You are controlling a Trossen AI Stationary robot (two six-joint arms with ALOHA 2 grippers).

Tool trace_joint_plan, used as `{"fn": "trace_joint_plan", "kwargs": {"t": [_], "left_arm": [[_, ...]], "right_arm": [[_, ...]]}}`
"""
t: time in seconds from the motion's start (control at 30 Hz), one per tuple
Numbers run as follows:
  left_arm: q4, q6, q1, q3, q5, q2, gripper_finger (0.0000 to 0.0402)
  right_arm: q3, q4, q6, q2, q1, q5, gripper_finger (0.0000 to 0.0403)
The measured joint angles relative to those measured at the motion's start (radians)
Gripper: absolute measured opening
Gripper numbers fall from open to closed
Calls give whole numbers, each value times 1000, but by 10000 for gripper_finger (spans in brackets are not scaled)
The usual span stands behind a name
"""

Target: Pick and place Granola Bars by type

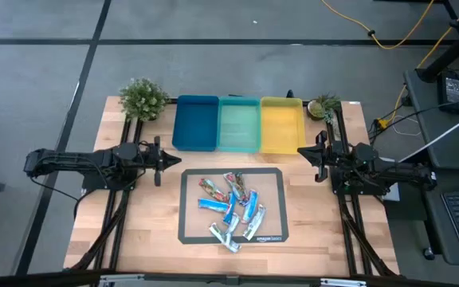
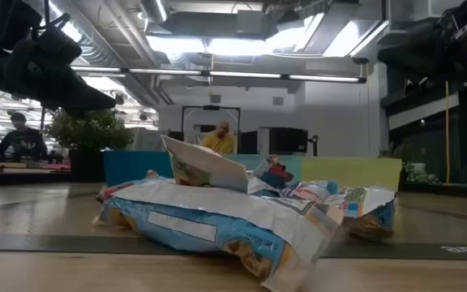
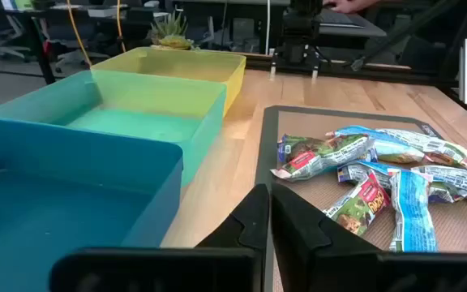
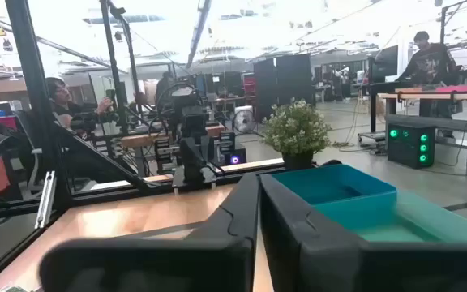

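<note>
Several granola bars (image 1: 231,209) in blue-and-white, silver and red/green wrappers lie in a loose heap on a dark mat (image 1: 188,231) near the table's front middle; the left wrist view shows the granola bars (image 3: 383,174) too. My left gripper (image 1: 174,162) hovers shut at the mat's far left corner, above the table. My right gripper (image 1: 303,150) hovers shut at the mat's far right, next to the yellow bin. Neither touches anything.
Three bins stand in a row behind the mat: blue (image 1: 195,122), teal (image 1: 238,123), yellow (image 1: 280,123). A potted plant (image 1: 143,99) sits at the far left corner, a smaller one (image 1: 323,106) at the far right. People sit at desks in the room beyond.
</note>
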Motion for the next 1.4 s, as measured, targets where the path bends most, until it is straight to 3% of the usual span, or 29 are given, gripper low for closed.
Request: {"fn": "trace_joint_plan", "kwargs": {"t": [1.4], "left_arm": [[0,0,0,0,0,0,11]], "right_arm": [[0,0,0,0,0,0,19]]}}
